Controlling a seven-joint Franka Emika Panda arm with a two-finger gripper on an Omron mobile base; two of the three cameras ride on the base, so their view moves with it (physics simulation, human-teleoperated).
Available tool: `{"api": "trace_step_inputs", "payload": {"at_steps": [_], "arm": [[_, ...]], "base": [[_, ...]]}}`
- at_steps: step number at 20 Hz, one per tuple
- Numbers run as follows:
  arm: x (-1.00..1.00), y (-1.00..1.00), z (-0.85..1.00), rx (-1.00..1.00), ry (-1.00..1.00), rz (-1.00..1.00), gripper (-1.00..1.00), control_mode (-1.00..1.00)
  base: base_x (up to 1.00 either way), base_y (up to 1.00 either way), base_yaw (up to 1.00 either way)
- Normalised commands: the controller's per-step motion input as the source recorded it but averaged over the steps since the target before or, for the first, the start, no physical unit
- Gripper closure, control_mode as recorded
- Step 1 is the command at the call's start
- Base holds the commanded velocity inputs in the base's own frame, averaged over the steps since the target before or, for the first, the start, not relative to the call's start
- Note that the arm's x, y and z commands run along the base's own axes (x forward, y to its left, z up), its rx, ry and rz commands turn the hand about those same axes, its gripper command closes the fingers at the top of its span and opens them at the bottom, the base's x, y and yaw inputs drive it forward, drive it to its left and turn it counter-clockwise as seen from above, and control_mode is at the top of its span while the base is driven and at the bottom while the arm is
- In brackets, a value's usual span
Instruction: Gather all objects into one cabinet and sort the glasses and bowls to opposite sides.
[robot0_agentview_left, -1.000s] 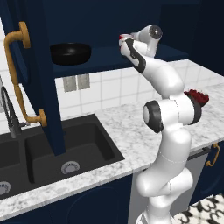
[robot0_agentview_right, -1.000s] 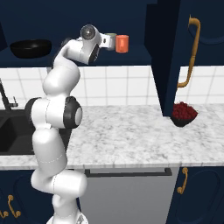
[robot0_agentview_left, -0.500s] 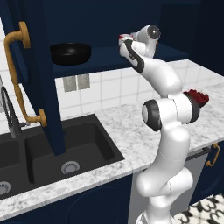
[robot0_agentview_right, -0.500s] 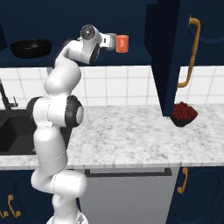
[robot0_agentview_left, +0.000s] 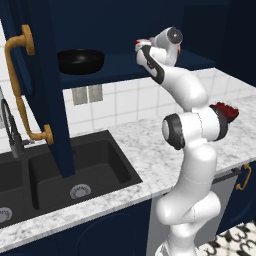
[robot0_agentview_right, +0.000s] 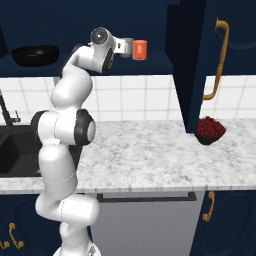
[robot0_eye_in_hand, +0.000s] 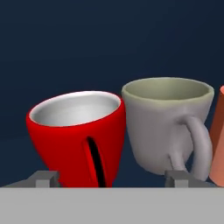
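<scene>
My gripper (robot0_eye_in_hand: 113, 178) is up at the navy cabinet's shelf (robot0_agentview_left: 125, 70), jaws spread wide. The red cup (robot0_eye_in_hand: 78, 135) stands between the fingertips (robot0_eye_in_hand: 43, 178), leaning left in the hand view, with a gap to the right finger. Right beside it is the pale grey cup (robot0_eye_in_hand: 164, 122), which has a handle, and the orange mug (robot0_eye_in_hand: 217, 140) shows at the edge. From the right base view the orange mug (robot0_agentview_right: 140, 50) stands just past the gripper (robot0_agentview_right: 125, 47). The wide black bowl (robot0_agentview_left: 80, 60) sits at the shelf's left end, also the black bowl (robot0_agentview_right: 35, 54).
The cabinet's open doors (robot0_agentview_left: 50, 100) (robot0_agentview_right: 192, 65) with brass handles hang on both sides of the arm. Below are the marble counter (robot0_agentview_right: 145, 155), a dark sink (robot0_agentview_left: 75, 170) with a faucet (robot0_agentview_left: 10, 125), and a dish of red fruit (robot0_agentview_right: 210, 131).
The arm stays at the same spot on the shelf. The jaws are spread around the red cup, which still stands on the shelf.
</scene>
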Motion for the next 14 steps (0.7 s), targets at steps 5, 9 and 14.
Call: {"api": "trace_step_inputs", "payload": {"at_steps": [5,9,14], "arm": [[-0.67,0.00,0.00,0.00,-0.02,0.00,-1.00,-1.00],[-0.77,0.13,0.00,0.00,-0.05,0.00,-1.00,-1.00],[-0.67,0.39,0.02,0.00,-0.06,0.00,-1.00,-1.00]], "base": [[0.00,0.00,0.00],[0.00,0.00,0.00],[0.00,0.00,0.00]]}}
